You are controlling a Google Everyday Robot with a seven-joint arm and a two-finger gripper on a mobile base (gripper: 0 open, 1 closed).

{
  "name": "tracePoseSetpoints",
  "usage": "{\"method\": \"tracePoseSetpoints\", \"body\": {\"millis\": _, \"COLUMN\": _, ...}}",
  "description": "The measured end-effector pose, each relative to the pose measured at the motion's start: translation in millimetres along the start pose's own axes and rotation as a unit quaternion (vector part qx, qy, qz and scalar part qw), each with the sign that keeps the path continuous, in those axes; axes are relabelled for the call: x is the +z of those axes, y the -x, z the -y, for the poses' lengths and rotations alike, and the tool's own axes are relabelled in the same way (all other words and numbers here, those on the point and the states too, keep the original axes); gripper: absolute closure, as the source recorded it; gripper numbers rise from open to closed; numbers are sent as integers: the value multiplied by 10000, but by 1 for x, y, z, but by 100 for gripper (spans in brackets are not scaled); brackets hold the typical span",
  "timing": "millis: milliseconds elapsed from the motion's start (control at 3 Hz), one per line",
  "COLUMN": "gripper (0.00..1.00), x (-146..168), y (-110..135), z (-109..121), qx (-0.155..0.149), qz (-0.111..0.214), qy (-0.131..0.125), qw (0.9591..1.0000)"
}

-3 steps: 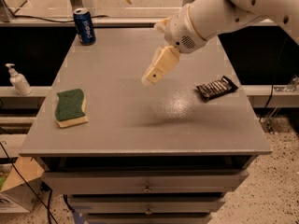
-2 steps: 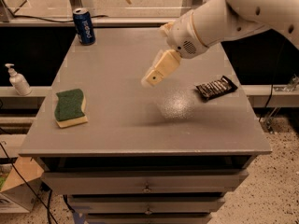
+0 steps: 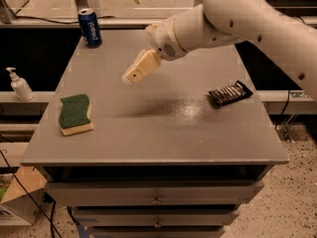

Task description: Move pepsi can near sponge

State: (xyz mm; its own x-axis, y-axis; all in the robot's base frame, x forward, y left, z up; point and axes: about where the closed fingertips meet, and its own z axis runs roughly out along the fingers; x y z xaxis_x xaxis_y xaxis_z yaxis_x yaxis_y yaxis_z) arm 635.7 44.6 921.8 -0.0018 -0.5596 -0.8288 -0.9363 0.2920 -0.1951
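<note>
The blue pepsi can (image 3: 90, 28) stands upright at the far left corner of the grey table (image 3: 163, 143). The sponge (image 3: 75, 114), green on top over a pale yellow base, lies flat near the table's left edge, well in front of the can. My gripper (image 3: 132, 77) hangs above the middle of the table, pointing down and to the left, on the white arm (image 3: 233, 19) that reaches in from the upper right. It is to the right of the can and the sponge and touches neither. It holds nothing that I can see.
A black snack wrapper (image 3: 230, 93) lies near the table's right edge. A white pump bottle (image 3: 20, 85) stands on a low shelf left of the table. Drawers (image 3: 156, 195) sit under the tabletop. A cardboard box (image 3: 17, 202) is on the floor at lower left.
The arm and my gripper have moved left over the table, towards the can's side. The can, sponge and wrapper have not moved.
</note>
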Motion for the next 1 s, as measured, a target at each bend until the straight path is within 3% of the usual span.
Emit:
{"method": "tracePoseSetpoints", "body": {"millis": 333, "gripper": 0, "x": 32, "y": 11, "z": 14, "qx": 90, "qz": 173, "qy": -26, "qw": 9998}}
{"method": "tracePoseSetpoints", "body": {"millis": 667, "gripper": 0, "x": 35, "y": 12, "z": 14, "qx": 89, "qz": 186, "qy": -15, "qw": 9998}}
{"method": "tracePoseSetpoints", "body": {"millis": 1000, "gripper": 0, "x": 34, "y": 3, "z": 18, "qx": 357, "qz": 342, "qy": -200, "qw": 9986}}
